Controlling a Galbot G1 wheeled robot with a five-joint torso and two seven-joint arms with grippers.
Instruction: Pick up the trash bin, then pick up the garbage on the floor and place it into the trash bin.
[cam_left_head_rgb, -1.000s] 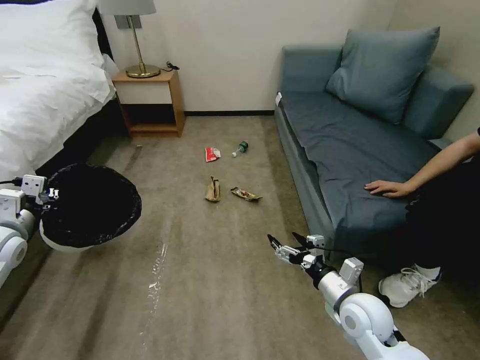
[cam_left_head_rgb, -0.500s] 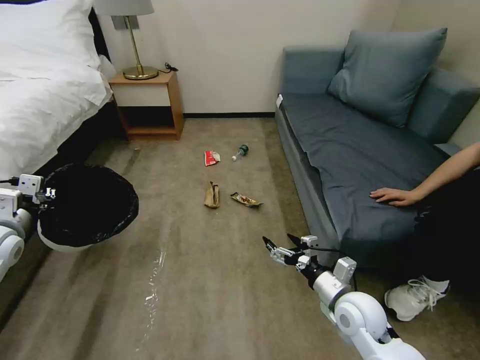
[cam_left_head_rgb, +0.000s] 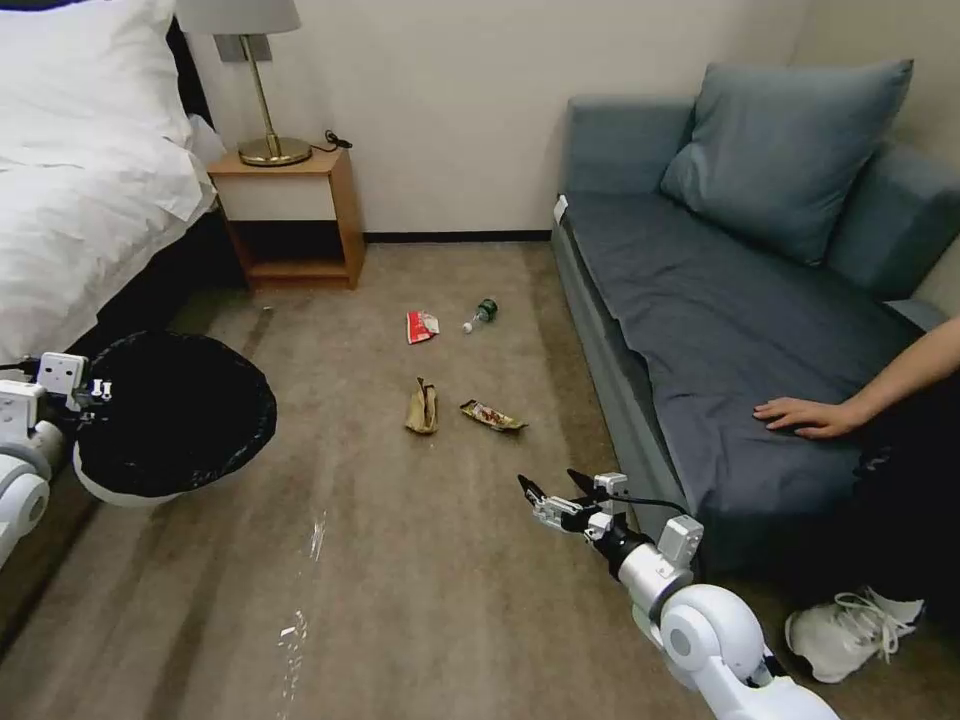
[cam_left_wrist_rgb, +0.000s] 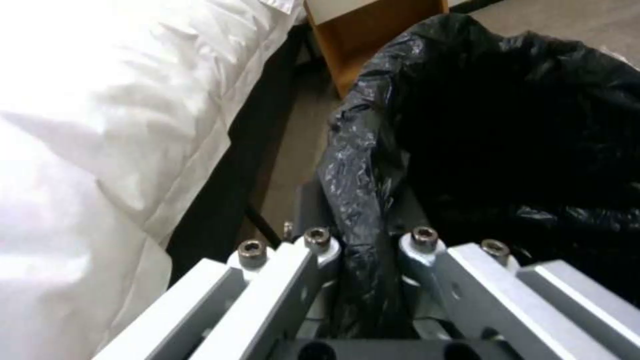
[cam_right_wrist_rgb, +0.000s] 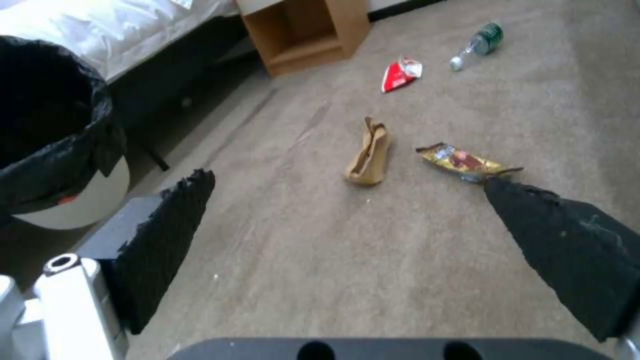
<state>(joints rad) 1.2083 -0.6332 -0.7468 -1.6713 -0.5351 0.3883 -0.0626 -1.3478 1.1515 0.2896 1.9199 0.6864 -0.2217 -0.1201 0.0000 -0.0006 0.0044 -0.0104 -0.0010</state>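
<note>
As the camera view shifts, litter reads nearer: left gripper (cam_left_wrist_rgb: 370, 250) fingers clamp the round white black-lined trash bin (cam_left_head_rgb: 175, 415); right gripper (cam_left_head_rgb: 550, 493) fingers spread, above grey-brown carpet floor (cam_left_head_rgb: 420, 560), short of the crumpled brown paper bag (cam_left_head_rgb: 423, 406).

Bare floor (cam_left_head_rgb: 420, 560) is lying open between the spread right gripper (cam_left_head_rgb: 553, 486) and the garbage (cam_left_head_rgb: 423, 406). The sofa (cam_left_head_rgb: 640, 400) is crowding the right side; the held trash bin (cam_left_head_rgb: 175, 415) and bed (cam_left_head_rgb: 80, 230) are closing off the left.
</note>
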